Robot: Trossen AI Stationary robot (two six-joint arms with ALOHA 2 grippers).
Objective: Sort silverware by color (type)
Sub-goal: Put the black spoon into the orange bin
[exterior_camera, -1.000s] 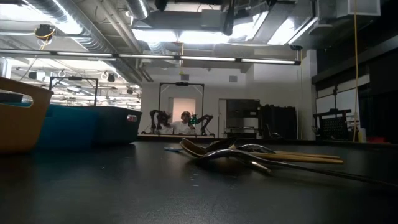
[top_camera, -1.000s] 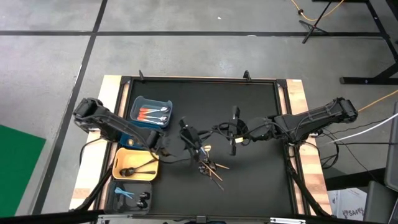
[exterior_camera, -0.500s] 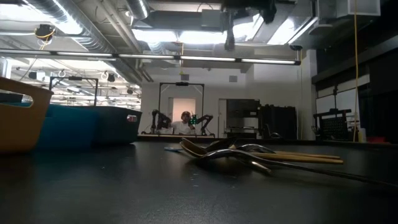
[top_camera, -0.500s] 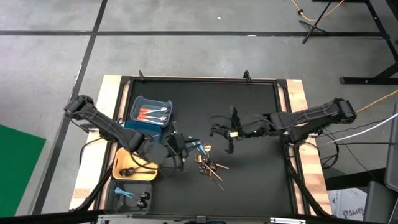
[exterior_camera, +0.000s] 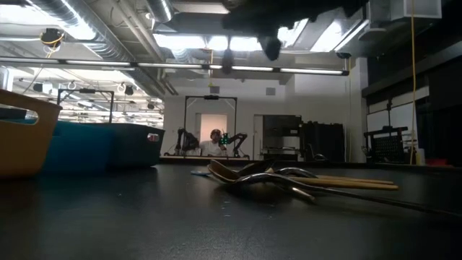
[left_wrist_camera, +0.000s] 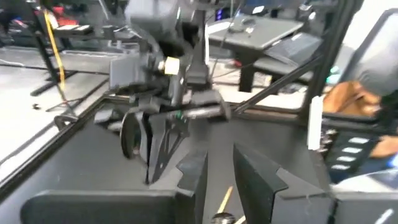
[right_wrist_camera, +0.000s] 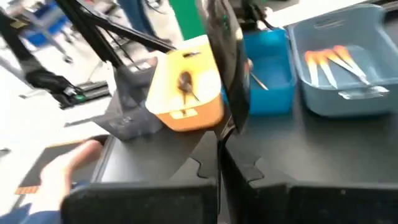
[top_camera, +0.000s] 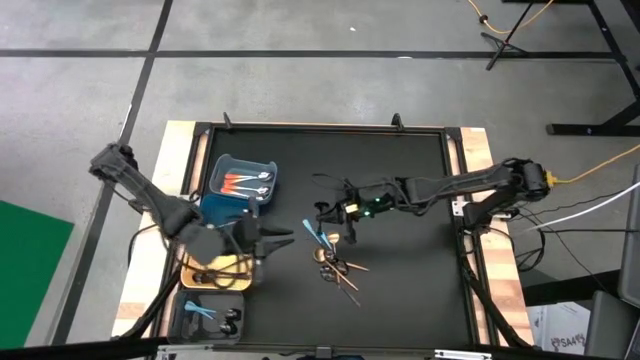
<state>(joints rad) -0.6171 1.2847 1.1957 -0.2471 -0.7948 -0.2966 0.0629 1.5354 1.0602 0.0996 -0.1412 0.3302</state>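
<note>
As my arms reach in from either side in the high view, my left gripper (top_camera: 268, 238) hangs near the table's left edge, just past the yellow bin (top_camera: 196, 283), while my right gripper (top_camera: 345, 214) is over the middle of the table (top_camera: 420, 290). A light blue piece (top_camera: 315, 235) lies on the table between the two grippers. The gold pieces (top_camera: 338, 270) are heaped toward the front edge. Orange-handled pieces (top_camera: 240, 182) lie in the grey-blue bin (top_camera: 243, 160) by the left edge, and light blue ones (top_camera: 198, 311) are in the dark bin (top_camera: 180, 325) at the front left corner.

In the low view the gold pieces (exterior_camera: 289, 180) rest in a loose pile on the table (exterior_camera: 216, 224), with the yellow bin (exterior_camera: 22, 137) off to one side.

In the left wrist view my left gripper (left_wrist_camera: 219, 180) is spread, its fingers (left_wrist_camera: 255, 180) apart with nothing between them, facing my right arm (left_wrist_camera: 168, 68).

In the right wrist view my right gripper (right_wrist_camera: 219, 171) is closed on a black utensil (right_wrist_camera: 227, 68) that stands up between the fingers. Beyond it are the yellow bin (right_wrist_camera: 186, 115) and the grey-blue bin (right_wrist_camera: 367, 25) with the orange-handled pieces (right_wrist_camera: 326, 62).
</note>
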